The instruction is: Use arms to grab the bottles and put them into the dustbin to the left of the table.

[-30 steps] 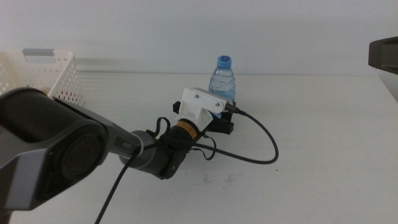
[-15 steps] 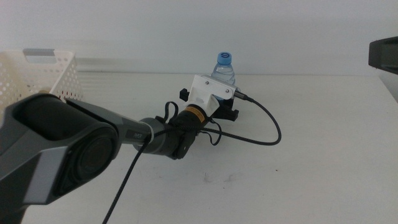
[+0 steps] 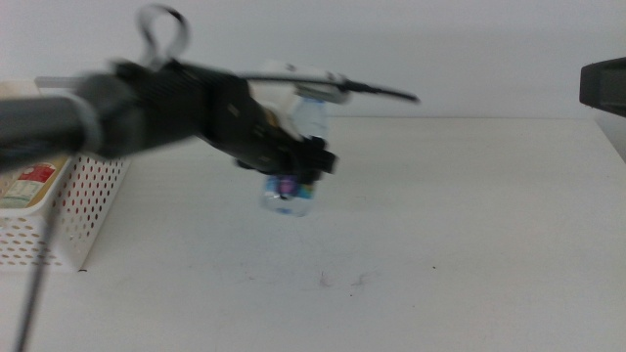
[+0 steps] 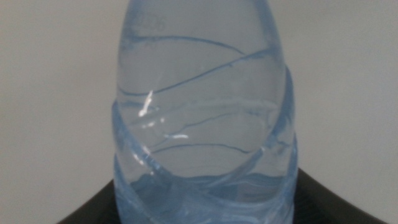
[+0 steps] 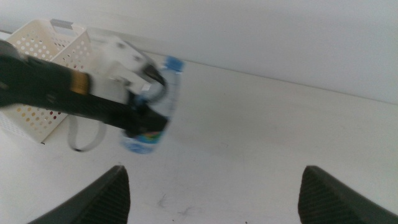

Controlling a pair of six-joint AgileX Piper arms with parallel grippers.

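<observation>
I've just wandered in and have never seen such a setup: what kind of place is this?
Probably a robotics lab test bench, not a home. A bare white table against a blank wall, a black robot arm whose left gripper lifts a water bottle, and a white perforated basket for sorting it away.

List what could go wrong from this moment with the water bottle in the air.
1. The left tool holds the water bottle off the table, and the arm is motion-blurred; a fast swing could shake it loose.
2. The dustbin already holds a labelled bottle; a drop released early might land short of the rim.
</observation>
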